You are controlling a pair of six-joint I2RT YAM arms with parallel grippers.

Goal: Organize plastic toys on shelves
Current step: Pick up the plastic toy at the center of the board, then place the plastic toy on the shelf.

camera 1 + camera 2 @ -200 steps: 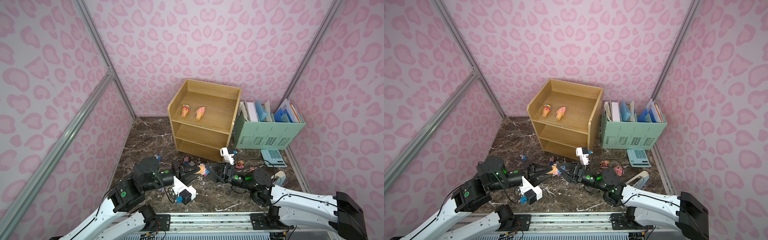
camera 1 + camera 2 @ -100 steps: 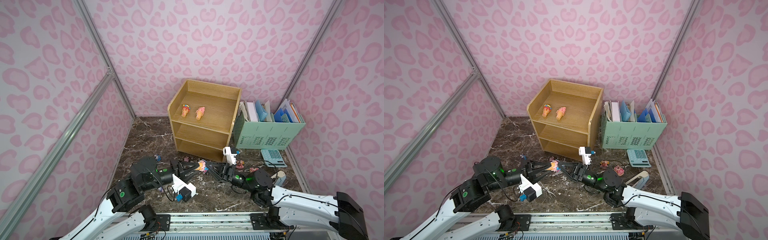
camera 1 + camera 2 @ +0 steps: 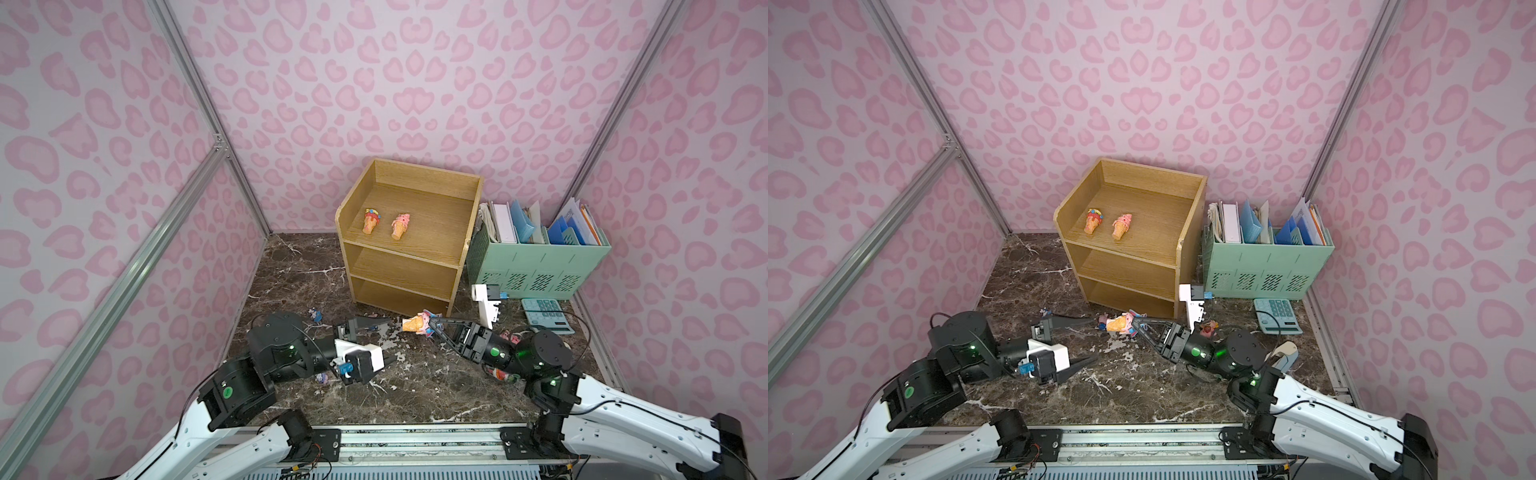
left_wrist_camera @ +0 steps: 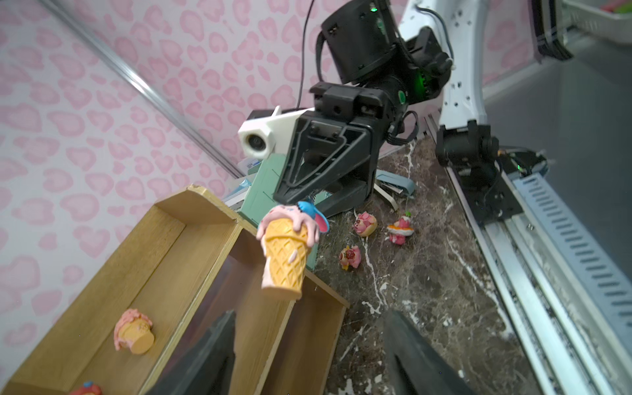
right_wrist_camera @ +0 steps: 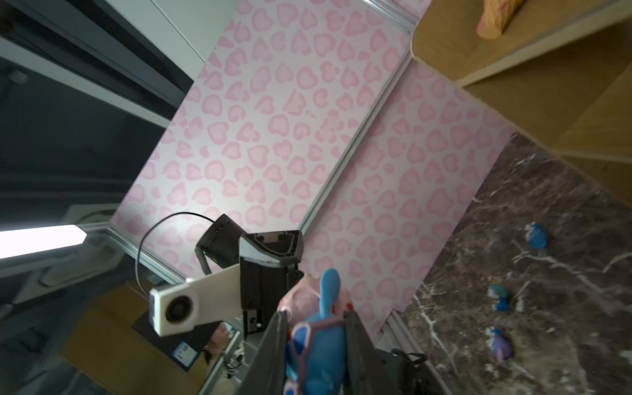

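Right tool (image 3: 432,328) pinches cone toy (image 3: 414,324), top partly hidden; left tool (image 3: 392,338) stands wide.

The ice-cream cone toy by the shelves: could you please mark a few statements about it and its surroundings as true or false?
1. The right gripper is shut on the ice-cream cone toy. True.
2. The left gripper grips that cone too. False: its jaws stand open, clear of the cone.
3. Two other cone toys lie on the top tier of the wooden shelf unit. True.
4. The held cone sits inside the bottom tier. False: it is outside the unit, in front of it.
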